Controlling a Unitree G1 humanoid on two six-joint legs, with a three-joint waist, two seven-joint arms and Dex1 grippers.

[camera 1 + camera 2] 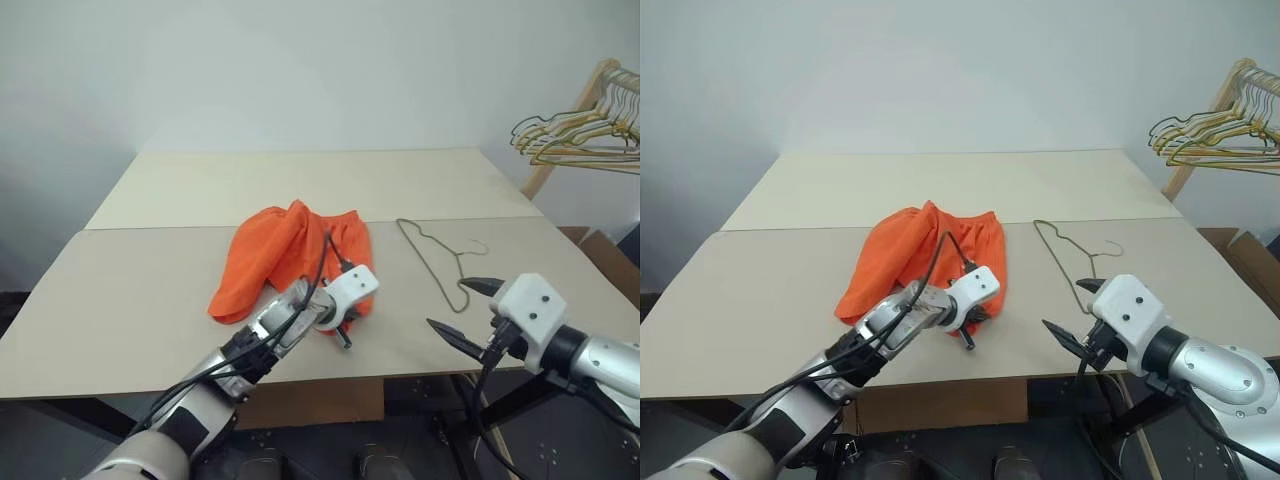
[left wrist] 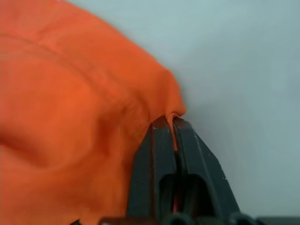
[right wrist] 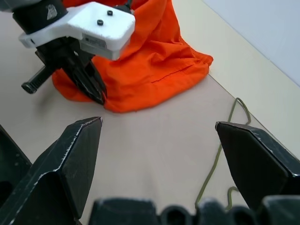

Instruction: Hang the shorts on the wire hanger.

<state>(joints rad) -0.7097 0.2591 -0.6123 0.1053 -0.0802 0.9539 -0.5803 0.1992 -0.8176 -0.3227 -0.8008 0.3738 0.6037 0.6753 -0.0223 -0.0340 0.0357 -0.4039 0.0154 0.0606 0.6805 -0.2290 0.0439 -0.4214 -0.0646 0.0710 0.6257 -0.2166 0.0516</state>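
The bright orange shorts (image 1: 270,255) lie crumpled on the middle of the beige table (image 1: 130,300). My left gripper (image 2: 169,121) is shut on the shorts' near right hem, with a fold of orange fabric pinched between its black fingers. From the right wrist view the left gripper (image 3: 98,96) points down into that hem. The thin grey-green wire hanger (image 1: 440,262) lies flat on the table to the right of the shorts. My right gripper (image 1: 447,305) hovers open near the table's front edge, just short of the hanger, with nothing between its fingers.
A bunch of yellowish wire hangers (image 1: 575,135) hangs on a wooden rack at the far right, beyond the table. A seam runs across the tabletop behind the shorts. A cardboard box (image 1: 610,262) stands past the table's right edge.
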